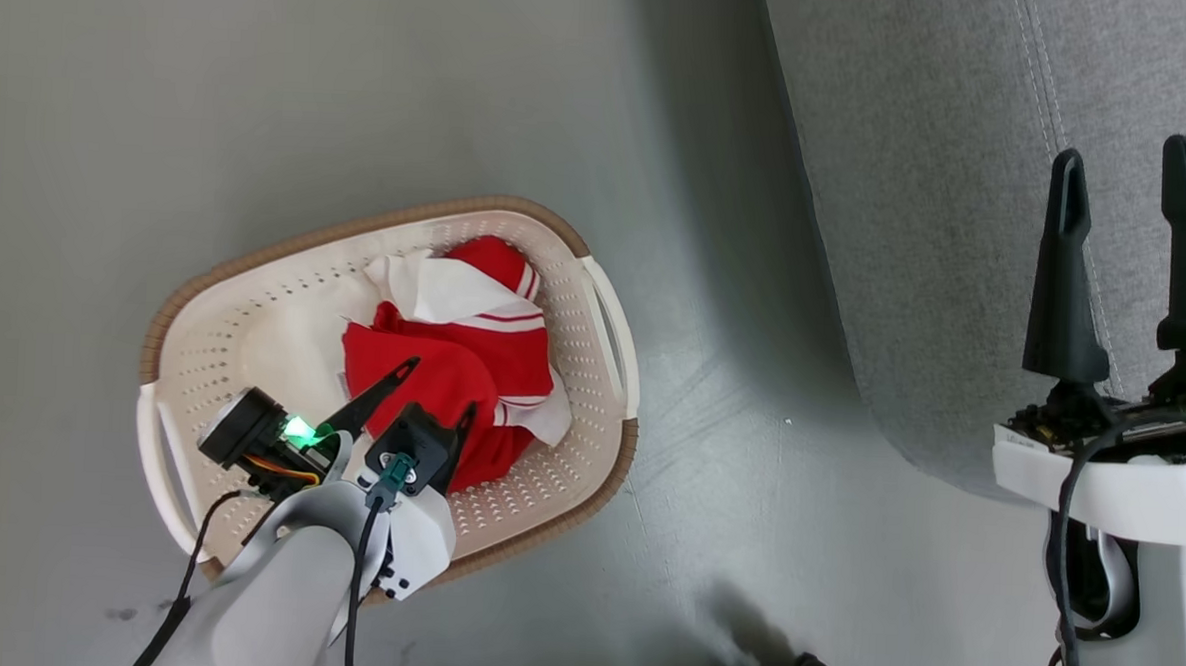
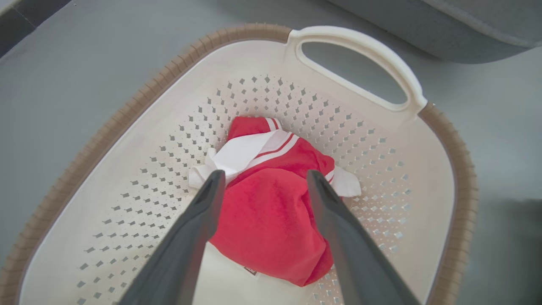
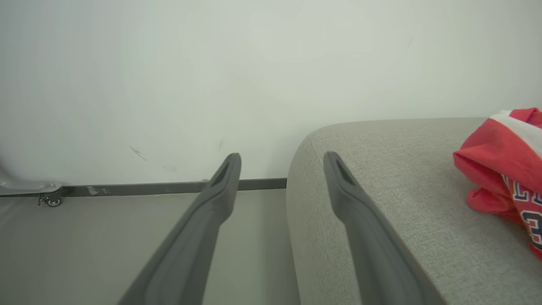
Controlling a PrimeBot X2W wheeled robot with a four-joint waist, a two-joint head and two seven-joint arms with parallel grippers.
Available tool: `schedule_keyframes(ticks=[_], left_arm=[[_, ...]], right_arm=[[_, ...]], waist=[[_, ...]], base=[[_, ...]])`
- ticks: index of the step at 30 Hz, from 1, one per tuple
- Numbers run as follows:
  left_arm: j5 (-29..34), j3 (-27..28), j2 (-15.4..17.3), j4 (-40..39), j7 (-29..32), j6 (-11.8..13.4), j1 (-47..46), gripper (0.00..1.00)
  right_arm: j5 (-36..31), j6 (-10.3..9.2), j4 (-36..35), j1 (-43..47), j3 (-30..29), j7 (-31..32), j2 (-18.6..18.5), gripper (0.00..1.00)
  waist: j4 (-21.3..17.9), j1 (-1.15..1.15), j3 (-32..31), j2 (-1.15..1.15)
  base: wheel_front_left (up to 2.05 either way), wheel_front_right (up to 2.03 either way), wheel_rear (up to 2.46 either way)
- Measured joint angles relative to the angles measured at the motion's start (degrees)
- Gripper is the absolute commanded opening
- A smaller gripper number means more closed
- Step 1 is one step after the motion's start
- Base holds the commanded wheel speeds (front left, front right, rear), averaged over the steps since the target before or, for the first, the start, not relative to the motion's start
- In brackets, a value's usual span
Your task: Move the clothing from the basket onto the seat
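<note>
Pickup in hand: the left gripper (image 1: 441, 386), jaws spread wide, hangs inside the cream basket (image 1: 357, 229) on the floor, fingers either side of the red-and-white clothing (image 2: 271, 220); whether they touch it is unclear. To the right, the right gripper (image 1: 1123, 154), equally wide and empty, hovers at the edge of the grey seat (image 1: 937, 238), where a red jersey (image 3: 504, 156) already lies. Next move probably calls for closing on a thick fold, lifting clear of the rim, then swinging right.

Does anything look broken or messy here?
Nothing looks broken or spilled. The red garment with white trim lies crumpled inside the cream perforated plastic basket, and a red lettered jersey sits bunched on the grey woven-fabric seat.
</note>
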Motion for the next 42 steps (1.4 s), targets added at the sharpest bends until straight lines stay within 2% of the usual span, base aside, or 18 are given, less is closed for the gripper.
schedule_keyframes(ticks=[19, 27, 30, 34, 35, 36, 39, 42], left_arm=[[1.1, -0.3, 2.1, 6.6, 0.6, -0.7, -3.3, 1.00], [1.4, 0.4, 2.6, 8.3, 0.6, 1.0, -4.8, 1.00], [1.6, 1.1, 3.0, 8.9, 0.7, 3.3, -6.0, 1.00], [1.8, 1.7, 3.4, 10.0, 1.6, 4.9, -7.2, 1.00], [1.8, 1.8, 3.4, 10.2, 1.6, 4.9, -7.3, 0.91], [1.8, 1.8, 3.4, 10.5, 1.7, 4.9, -7.4, 0.48], [1.8, 1.8, 3.0, 10.9, 1.9, 5.4, -7.4, 0.00], [1.8, 1.8, 2.2, 11.1, 1.6, 5.6, -7.5, 0.00]], right_arm=[[3.3, 0.00, 0.9, -4.4, 1.0, 0.0, 0.0, 1.00], [3.5, 0.00, 0.8, -5.6, 1.4, -0.1, 0.0, 1.00], [3.9, 0.00, 0.8, -5.8, 1.6, -0.1, 0.0, 1.00], [3.9, 0.00, 0.8, -6.8, 1.7, -0.1, 0.0, 1.00], [3.9, 0.00, 0.8, -7.2, 1.8, -0.1, 0.0, 1.00], [3.9, 0.00, 0.8, -7.4, 1.8, -0.1, 0.0, 1.00], [3.9, 0.00, 0.7, -7.9, 1.7, -0.1, 0.0, 1.00], [3.9, 0.00, 1.0, -8.2, 1.7, -0.1, 0.0, 1.00]], waist=[[-4.8, 0.00, 6.4, 0.00], [-6.3, 0.00, 8.7, 0.00], [-6.8, 0.00, 9.5, 0.00], [-7.1, 0.00, 10.3, 0.00], [-7.2, 0.00, 10.5, 0.00], [-7.2, 0.00, 10.7, 0.00], [-7.3, 0.00, 11.1, 0.00], [-7.2, 0.00, 11.1, 0.00]], base=[[0.00, 0.00, 0.00], [0.00, 0.00, 0.00], [0.00, 0.00, 0.00], [0.00, 0.00, 0.00], [0.00, 0.00, 0.00], [0.00, 0.00, 0.00], [0.00, 0.00, 0.00], [0.00, 0.00, 0.00]])
